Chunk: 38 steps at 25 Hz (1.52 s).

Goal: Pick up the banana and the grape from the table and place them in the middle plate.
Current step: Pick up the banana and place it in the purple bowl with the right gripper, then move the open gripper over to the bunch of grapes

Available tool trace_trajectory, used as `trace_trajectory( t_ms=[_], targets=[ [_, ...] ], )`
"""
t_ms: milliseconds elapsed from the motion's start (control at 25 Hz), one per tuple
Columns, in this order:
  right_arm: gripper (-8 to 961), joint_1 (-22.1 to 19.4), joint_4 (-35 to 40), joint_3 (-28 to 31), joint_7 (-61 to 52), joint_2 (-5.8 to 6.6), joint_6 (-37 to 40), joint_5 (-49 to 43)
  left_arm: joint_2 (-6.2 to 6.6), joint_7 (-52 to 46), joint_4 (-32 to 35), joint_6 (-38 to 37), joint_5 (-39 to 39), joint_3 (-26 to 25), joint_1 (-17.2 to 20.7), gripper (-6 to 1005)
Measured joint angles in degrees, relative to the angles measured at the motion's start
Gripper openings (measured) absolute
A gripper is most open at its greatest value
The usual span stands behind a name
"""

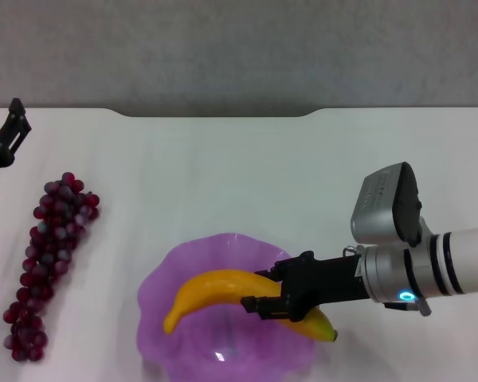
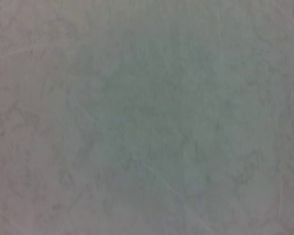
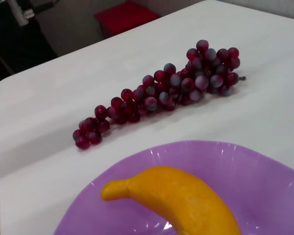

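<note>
The banana (image 1: 211, 288) lies across the purple scalloped middle plate (image 1: 163, 274) near the table's front, with its greenish tip past the plate's right rim. My right gripper (image 1: 264, 290) reaches in from the right and is shut on the banana's middle, over the plate. The right wrist view shows the banana (image 3: 186, 200) above the plate (image 3: 264, 171), with the grape bunch (image 3: 161, 95) beyond. The grape bunch (image 1: 52, 255) lies on the white table (image 1: 223, 175), left of the plate and apart from it. My left gripper (image 1: 8, 135) is parked at the far left edge.
The table's notched far edge (image 1: 215, 115) meets a grey wall. The left wrist view shows only a plain pale surface. In the right wrist view a red object (image 3: 127, 14) and dark equipment lie beyond the table's edge.
</note>
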<state>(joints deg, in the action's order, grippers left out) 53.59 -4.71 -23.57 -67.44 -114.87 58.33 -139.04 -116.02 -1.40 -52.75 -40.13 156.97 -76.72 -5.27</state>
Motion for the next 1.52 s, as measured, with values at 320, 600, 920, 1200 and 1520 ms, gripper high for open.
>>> trace_trajectory(
  t_ms=[320, 600, 920, 1200, 1520],
  targets=[
    [568, 0.32, 0.73, 0.01, 0.13, -0.07, 0.28, -0.55, 0.00, 0.00, 0.00, 0.11, 0.00, 0.00, 0.00, 892],
    [752, 0.85, 1.16, 0.02, -0.16, -0.11, 0.63, -0.70, 0.00, 0.00, 0.01, 0.08, 0.00, 0.00, 0.00, 892],
    [889, 2.61, 3.02, 0.67, -1.04, -0.09, 0.56, -0.96, -0.07, 0.00, 0.11, 0.18, 0.00, 0.00, 0.00, 892],
    [849, 3.20, 12.20, 3.09, -4.53, 0.04, 4.35, -0.76, -0.06, 0.00, 0.43, 0.28, 0.00, 0.00, 0.00, 893],
    [756, 1.74, 22.02, 3.15, -9.82, -0.03, 7.72, 0.97, -0.02, 0.00, 0.46, 0.36, 0.00, -0.08, -0.04, 892]
  ],
)
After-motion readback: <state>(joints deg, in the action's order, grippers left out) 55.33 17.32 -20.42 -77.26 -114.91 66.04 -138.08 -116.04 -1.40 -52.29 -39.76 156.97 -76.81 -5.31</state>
